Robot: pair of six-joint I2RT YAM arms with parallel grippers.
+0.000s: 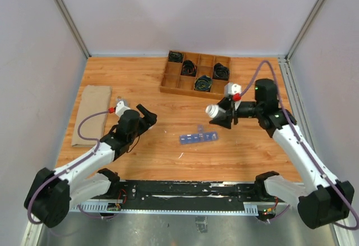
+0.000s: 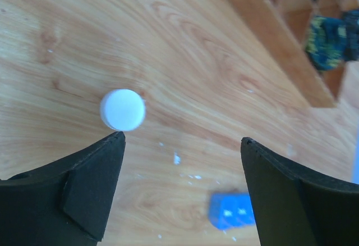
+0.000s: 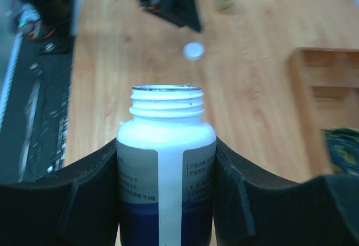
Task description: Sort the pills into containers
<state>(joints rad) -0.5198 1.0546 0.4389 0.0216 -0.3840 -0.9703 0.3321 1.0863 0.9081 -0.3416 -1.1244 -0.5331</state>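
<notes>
My right gripper is shut on a white bottle with a blue-banded label, held tipped toward the left. Its threaded neck is uncapped. The bottle's round white cap lies flat on the wood, just beyond the tip of one finger of my left gripper, which is open and holds nothing. In the right wrist view the cap lies on the table below the left gripper. The containers, a translucent-blue organizer strip, lie mid-table between the arms; one end shows between my left fingers. No pills are in view.
A wooden divided tray with black cables stands at the back centre-right. A flat brown sheet lies along the left side. Small white flecks dot the wood near the organizer.
</notes>
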